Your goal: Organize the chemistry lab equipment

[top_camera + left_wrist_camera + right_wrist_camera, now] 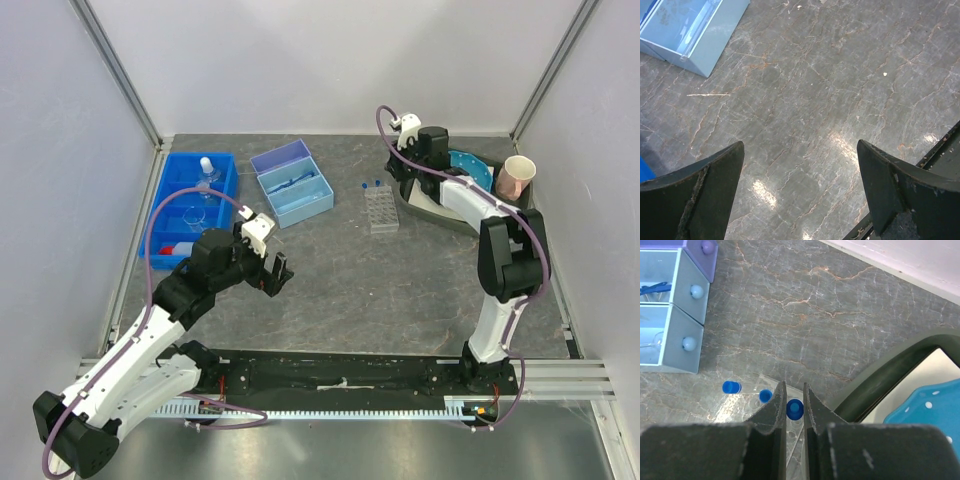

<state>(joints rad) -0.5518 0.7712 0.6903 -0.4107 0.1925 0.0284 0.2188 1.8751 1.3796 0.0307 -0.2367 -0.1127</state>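
Note:
My right gripper (794, 407) is shut on a blue-capped clear tube (794, 410) and holds it upright over the clear tube rack (752, 415). Two more blue-capped tubes (731, 387) stand in that rack, which also shows in the top view (382, 210). My left gripper (800, 190) is open and empty above bare table (272, 270). A white squeeze bottle (206, 168) and clear flasks (200, 212) sit in the blue bin (168, 200). Blue tweezers lie in the light blue box (292, 185).
A dark oval tray (425, 205) at the back right holds the blue dotted disc (470, 165) and a pink cup (517, 178). Its rim (880, 375) lies just right of my right fingers. The light blue box corner (690, 30) is ahead of my left gripper.

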